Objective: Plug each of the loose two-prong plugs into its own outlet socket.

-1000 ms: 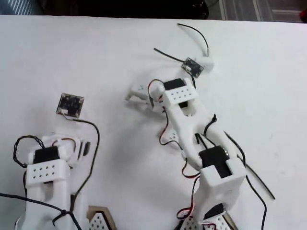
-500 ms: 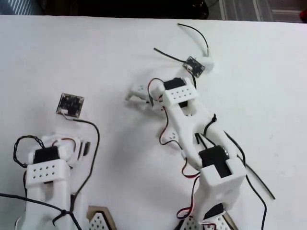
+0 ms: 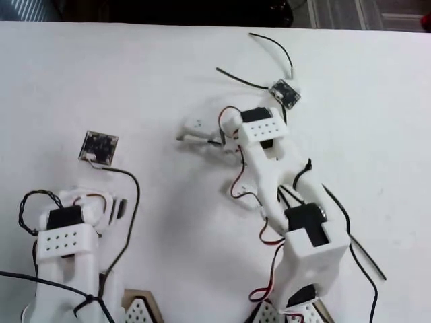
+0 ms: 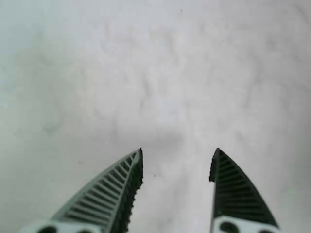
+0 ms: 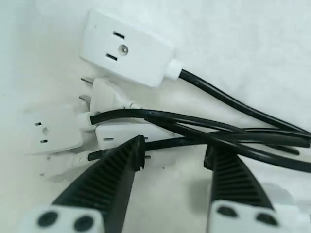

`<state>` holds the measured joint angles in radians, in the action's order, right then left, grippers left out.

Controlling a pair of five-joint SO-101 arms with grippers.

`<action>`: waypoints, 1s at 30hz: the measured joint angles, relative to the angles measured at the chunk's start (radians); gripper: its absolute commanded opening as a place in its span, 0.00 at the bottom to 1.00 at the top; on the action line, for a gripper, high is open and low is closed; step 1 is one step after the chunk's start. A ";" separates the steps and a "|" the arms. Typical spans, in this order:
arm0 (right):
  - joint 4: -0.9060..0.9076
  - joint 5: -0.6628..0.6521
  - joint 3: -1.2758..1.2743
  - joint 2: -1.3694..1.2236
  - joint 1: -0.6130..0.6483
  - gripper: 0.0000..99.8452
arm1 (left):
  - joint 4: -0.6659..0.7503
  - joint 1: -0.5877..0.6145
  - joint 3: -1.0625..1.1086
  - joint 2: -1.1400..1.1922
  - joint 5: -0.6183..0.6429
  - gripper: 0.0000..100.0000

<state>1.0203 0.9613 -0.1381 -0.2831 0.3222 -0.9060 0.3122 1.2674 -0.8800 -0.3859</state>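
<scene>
Currently, right gripper [image 5: 175, 148] fingers spread over a loose two-prong plug [image 5: 108, 91] lying just beside a white outlet socket [image 5: 125, 48], black cords [image 5: 233, 104] crossing nearby; left gripper [image 4: 178, 153] fingers spread over the surface [image 4: 155, 73].

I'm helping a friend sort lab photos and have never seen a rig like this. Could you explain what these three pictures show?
These are two small white robot arms side by side at a white table. The wide picture comes from a fixed camera looking down on the table. The other two come from a camera on each arm's wrist, so you look along that gripper's two ribbed fingers.

The left gripper is open over bare table and holds nothing.

The right gripper is open too and also holds nothing. It is above a cluster of black cords, a white outlet socket, a second socket and a white two-prong plug.

From above you can also see two small dark square boards, the arms' wrist cameras, held above the table, with thin black wires at them.
</scene>
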 measured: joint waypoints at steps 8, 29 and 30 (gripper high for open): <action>0.002 -0.044 0.021 -0.043 0.000 0.02 | 0.000 0.000 0.000 0.000 0.000 0.23; 0.150 -0.301 0.018 0.262 -0.034 0.02 | 0.000 0.000 0.000 0.000 0.000 0.23; 0.150 -0.307 0.018 0.265 -0.032 0.02 | 0.000 0.000 0.000 0.000 0.000 0.23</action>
<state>1.1707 0.6544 -0.1197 -0.0176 0.2900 -0.9060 0.3122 1.2674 -0.8800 -0.3859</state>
